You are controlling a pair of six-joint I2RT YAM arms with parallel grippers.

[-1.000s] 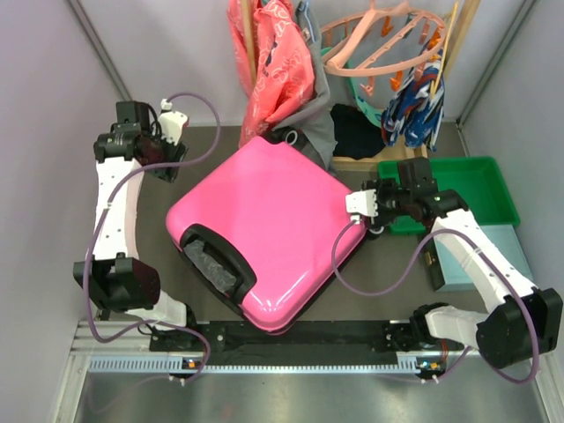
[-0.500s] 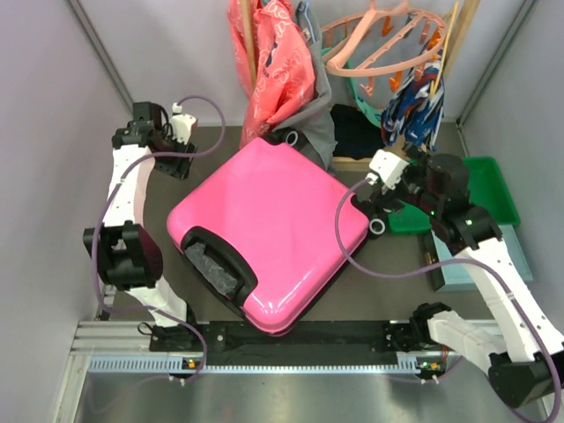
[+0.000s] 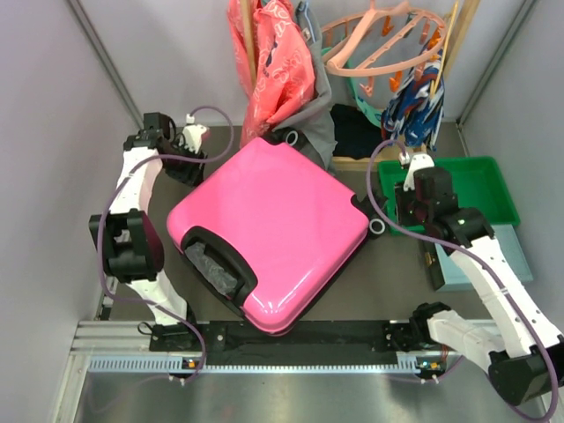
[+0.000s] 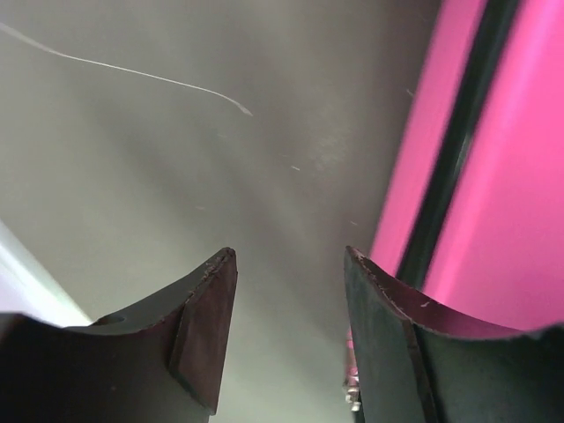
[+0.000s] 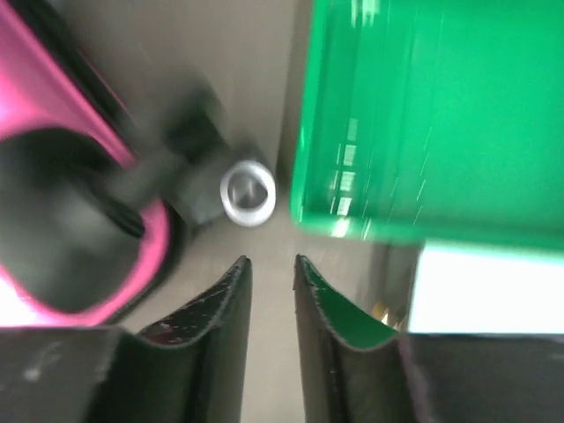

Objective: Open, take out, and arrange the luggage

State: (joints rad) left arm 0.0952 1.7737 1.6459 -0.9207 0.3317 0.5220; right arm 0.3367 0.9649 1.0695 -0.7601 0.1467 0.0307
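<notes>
Left end effector is seen open, right end effector narrowly parted, both empty. The luggage is laid shut on the desk; its stiff, slippery shell is judged best taken at the zipper trim.

Closed luggage flat on table

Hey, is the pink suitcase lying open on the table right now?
No, the luggage lies flat with its pink shells shut together and none of its inside showing.
</notes>
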